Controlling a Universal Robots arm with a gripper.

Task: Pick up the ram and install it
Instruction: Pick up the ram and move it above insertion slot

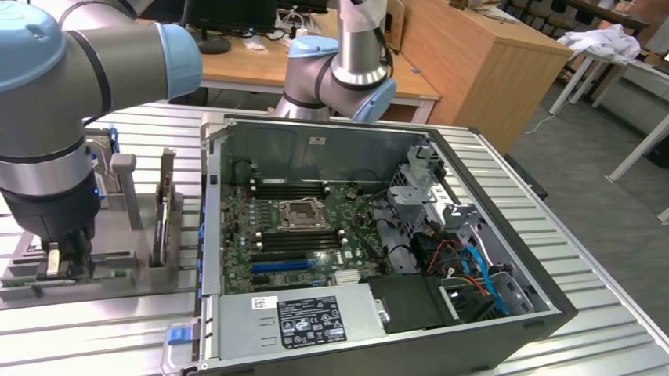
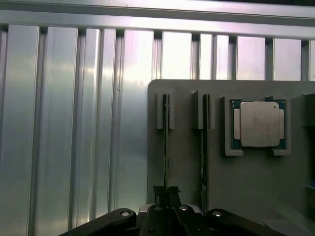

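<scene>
The gripper [image 1: 61, 265] pinches narrowly on the ram [image 2: 166, 142], which stands on edge in a slot of the grey holder [image 2: 221, 191], at the exterior view's left of the open computer case [image 1: 502, 329]. A second stick [image 2: 203, 147] stands just beside it.

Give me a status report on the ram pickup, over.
Gripper shut on the ram. Ram stands on edge in grey holder slot. Another board beside it, apart; nothing in the way.
</scene>
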